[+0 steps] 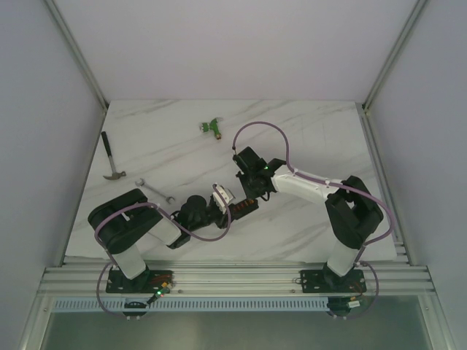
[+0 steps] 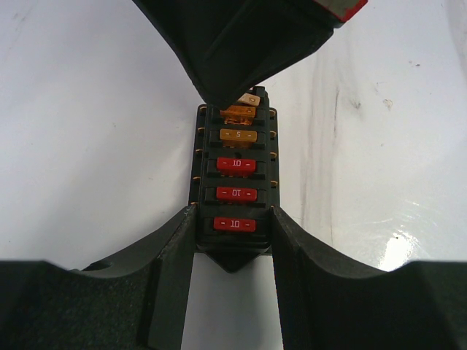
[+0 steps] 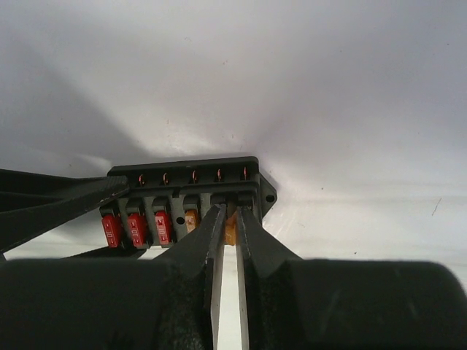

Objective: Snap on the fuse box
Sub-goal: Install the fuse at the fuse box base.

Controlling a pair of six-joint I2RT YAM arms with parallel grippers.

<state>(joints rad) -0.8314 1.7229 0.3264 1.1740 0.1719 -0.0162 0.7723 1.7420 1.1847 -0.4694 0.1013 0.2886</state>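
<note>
The fuse box (image 1: pixel 243 207) is a small black block lying on the white marble table between the two arms. The left wrist view shows its row of three red fuses and several orange ones (image 2: pixel 235 165). My left gripper (image 2: pixel 233 235) is shut on the near end of the box, one finger against each side. My right gripper (image 3: pixel 230 216) comes down on the far end, its fingers nearly together on an orange fuse (image 3: pixel 230 229) in the last slot. The box also shows in the right wrist view (image 3: pixel 182 191). The right fingers (image 2: pixel 241 58) hide the box's far end in the left wrist view.
A green T-shaped connector (image 1: pixel 212 127) lies at the back centre. A hammer (image 1: pixel 111 157) lies at the left edge and a small wrench (image 1: pixel 155 191) just behind the left arm. The left finger (image 3: pixel 51 205) crosses the right wrist view's left side.
</note>
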